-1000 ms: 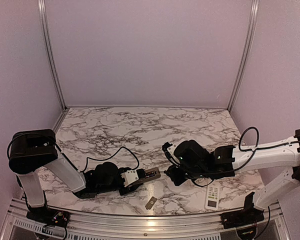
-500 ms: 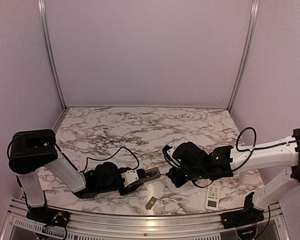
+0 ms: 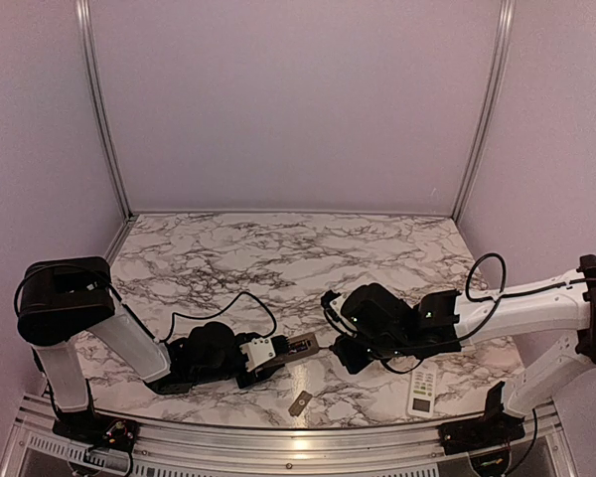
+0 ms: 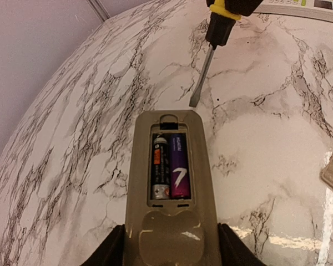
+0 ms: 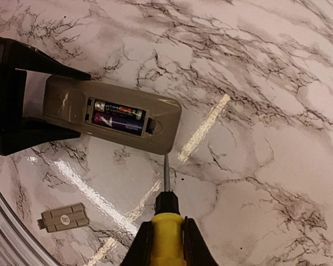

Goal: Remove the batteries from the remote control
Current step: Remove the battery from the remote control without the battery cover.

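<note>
A taupe remote control (image 4: 169,233) lies back-up on the marble, its battery bay uncovered. Two batteries sit side by side in the bay, one black with an orange band (image 4: 160,166) and one purple-blue (image 4: 178,166). My left gripper (image 4: 171,254) is shut on the remote's near end, a finger on each side. My right gripper (image 5: 166,246) is shut on a yellow-handled screwdriver (image 5: 166,230). Its blade tip (image 5: 166,163) hangs just off the remote's (image 5: 66,102) far end, beyond the batteries (image 5: 119,116). In the top view the two grippers (image 3: 276,354) (image 3: 344,354) face each other across the remote (image 3: 300,346).
The flat grey cover plate (image 3: 300,402) lies loose near the front edge, below the remote, also visible in the right wrist view (image 5: 64,217). A white remote (image 3: 422,388) rests under the right arm. The table's metal front rail (image 3: 278,442) runs close in front of the plate.
The right arm has moved down a little, bringing the screwdriver closer to the remote's end. The left arm and the remote have not moved.
</note>
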You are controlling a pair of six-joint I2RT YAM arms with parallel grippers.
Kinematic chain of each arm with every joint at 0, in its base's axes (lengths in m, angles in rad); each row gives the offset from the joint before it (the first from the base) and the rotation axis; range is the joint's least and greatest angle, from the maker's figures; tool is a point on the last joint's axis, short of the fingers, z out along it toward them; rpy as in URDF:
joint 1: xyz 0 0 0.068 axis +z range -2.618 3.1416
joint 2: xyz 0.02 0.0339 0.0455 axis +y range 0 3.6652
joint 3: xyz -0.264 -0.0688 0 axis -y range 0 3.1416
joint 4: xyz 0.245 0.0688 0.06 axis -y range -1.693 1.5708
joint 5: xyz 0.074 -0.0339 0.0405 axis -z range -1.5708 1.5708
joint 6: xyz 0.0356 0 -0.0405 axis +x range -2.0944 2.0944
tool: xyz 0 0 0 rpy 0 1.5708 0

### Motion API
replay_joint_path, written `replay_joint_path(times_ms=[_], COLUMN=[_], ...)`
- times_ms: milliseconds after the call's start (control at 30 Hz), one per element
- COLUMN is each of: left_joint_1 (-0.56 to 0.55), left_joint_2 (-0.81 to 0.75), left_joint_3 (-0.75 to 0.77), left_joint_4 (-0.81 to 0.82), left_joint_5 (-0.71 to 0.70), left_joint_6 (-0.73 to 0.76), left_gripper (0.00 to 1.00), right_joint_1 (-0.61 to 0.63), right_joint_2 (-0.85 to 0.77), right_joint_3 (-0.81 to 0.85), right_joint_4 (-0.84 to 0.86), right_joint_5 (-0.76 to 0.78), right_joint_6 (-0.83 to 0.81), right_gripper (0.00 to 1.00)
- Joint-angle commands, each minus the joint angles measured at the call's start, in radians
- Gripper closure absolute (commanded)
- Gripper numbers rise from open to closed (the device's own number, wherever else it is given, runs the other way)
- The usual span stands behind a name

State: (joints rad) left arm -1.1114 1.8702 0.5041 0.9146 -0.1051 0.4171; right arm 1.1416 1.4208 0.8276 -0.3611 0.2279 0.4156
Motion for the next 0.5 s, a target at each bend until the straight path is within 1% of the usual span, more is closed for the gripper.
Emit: replay_joint_path(times_ms=[0, 467], left_joint_1=[-0.005, -0.006], left_joint_2=[0.009, 0.008], left_joint_3=[0.019, 0.019], left_joint_4=[0.013, 0.010], left_joint_5=[0.001, 0.001], left_joint_6=[0.012, 0.013], left_gripper=[1.00, 1.00], right_joint_1=[0.007, 0.010], right_joint_2=[-0.009, -0.063], right_joint_3=[0.037, 0.016], right_joint_4=[0.002, 0.071], right_joint_5=[0.001, -0.048], right_joint_6=[-0.011, -0.022], right_gripper=[1.00, 1.00])
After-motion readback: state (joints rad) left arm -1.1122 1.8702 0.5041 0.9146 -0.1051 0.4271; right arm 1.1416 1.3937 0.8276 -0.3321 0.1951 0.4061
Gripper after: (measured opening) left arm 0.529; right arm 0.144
